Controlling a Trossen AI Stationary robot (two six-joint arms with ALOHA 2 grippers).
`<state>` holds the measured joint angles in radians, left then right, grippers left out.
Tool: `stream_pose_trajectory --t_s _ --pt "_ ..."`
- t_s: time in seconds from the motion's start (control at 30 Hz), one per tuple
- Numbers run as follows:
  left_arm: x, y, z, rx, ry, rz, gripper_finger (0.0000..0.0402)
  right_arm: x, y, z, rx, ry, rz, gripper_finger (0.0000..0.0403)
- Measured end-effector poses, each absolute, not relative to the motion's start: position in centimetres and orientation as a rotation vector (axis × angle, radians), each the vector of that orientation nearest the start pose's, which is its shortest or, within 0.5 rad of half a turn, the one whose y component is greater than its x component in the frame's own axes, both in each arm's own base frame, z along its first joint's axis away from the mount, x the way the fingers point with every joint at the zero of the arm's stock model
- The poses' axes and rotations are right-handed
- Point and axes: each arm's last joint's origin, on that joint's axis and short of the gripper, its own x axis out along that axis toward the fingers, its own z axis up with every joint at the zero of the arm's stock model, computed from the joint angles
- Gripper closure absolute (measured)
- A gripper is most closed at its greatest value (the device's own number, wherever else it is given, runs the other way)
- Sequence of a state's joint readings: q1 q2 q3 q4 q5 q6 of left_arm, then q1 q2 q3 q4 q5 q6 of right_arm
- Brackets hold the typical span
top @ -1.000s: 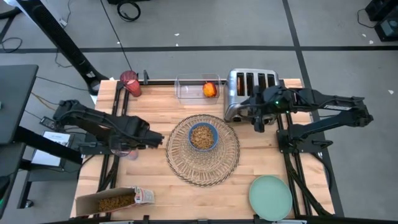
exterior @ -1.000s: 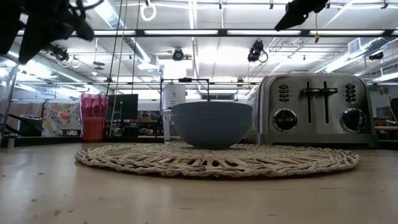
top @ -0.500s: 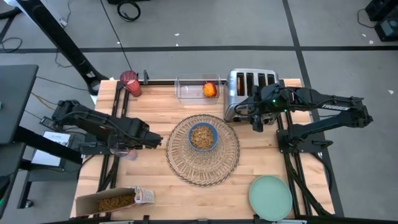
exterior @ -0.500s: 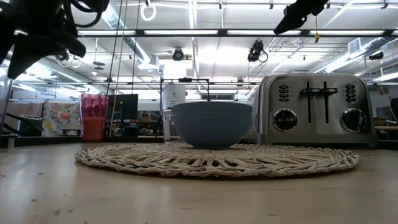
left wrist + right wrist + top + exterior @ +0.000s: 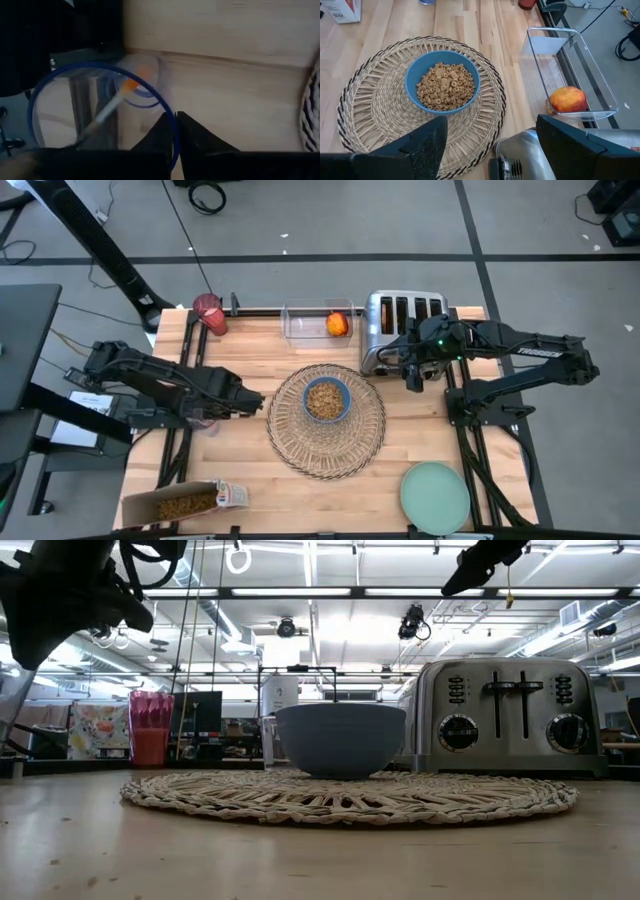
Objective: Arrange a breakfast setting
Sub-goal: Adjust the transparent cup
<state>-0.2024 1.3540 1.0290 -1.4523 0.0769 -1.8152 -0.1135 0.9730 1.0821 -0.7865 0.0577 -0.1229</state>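
Observation:
A clear glass with a blue rim (image 5: 60, 75) stands near the table's left edge. The orange-handled spoon (image 5: 112, 107) leans inside it. My left gripper (image 5: 207, 416) is over the glass, pointing down and shut on its rim. The wicker placemat (image 5: 325, 420) lies mid-table with the blue bowl (image 5: 326, 399) of cereal resting on it. The green plate (image 5: 435, 497) lies at the near right and the dark red cup (image 5: 209, 313) stands at the far left. The orange fruit (image 5: 567, 98) sits in a clear tray. My right gripper (image 5: 415, 375) hangs open above the toaster's near left corner. My left gripper pinches the glass's blue rim (image 5: 173, 131) at one spot, with one finger inside the glass and one outside. The fingers come from above, pointing down. The glass stands on the table with the spoon in it.
A silver four-slot toaster (image 5: 405, 320) stands at the far right, next to the clear tray (image 5: 318, 322). A cardboard cereal box (image 5: 180, 502) lies on its side at the near left corner. Bare wood shows between the placemat and the near edge.
My left gripper has come down a little over the glass. My right gripper has kept still.

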Motion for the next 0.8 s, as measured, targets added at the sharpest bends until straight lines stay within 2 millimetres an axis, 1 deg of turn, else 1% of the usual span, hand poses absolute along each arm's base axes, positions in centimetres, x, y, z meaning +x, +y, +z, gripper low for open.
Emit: stream_pose_trajectory --t_s 0.07,0.17,0.27,0.37,0.43,0.53,0.67,0.8 --pt "19.1 -4.2 24.6 -1.154 1.37 1.369 0.0387 18.2 -2.2 34.7 -0.101 0.688 -0.122 0.0096" --pt "19.7 -4.2 25.6 -1.171 1.353 1.308 0.0379 18.2 -2.2 34.7 -0.106 0.688 -0.118 0.0096" --pt "20.7 -3.8 27.4 -1.193 1.275 1.229 0.0382 18.2 -2.2 34.7 -0.106 0.688 -0.116 0.0096" --pt "21.0 -2.8 29.2 -1.168 1.23 1.199 0.0388 18.2 -2.2 34.7 -0.111 0.688 -0.115 0.0096" --pt "21.0 -1.6 30.0 -1.133 1.215 1.216 0.0388 18.2 -2.2 34.7 -0.116 0.688 -0.113 0.0096" --pt "20.9 0.6 30.1 -1.092 1.203 1.237 0.0388 18.3 -2.2 34.8 -0.118 0.684 -0.113 0.0096" --pt "20.8 3.8 29.5 -1.065 1.222 1.207 0.0388 18.3 -2.2 34.8 -0.108 0.681 -0.116 0.0096" --pt "20.7 6.8 28.5 -1.057 1.195 1.171 0.0388 18.3 -2.2 34.8 -0.08 0.68 -0.126 0.0096"
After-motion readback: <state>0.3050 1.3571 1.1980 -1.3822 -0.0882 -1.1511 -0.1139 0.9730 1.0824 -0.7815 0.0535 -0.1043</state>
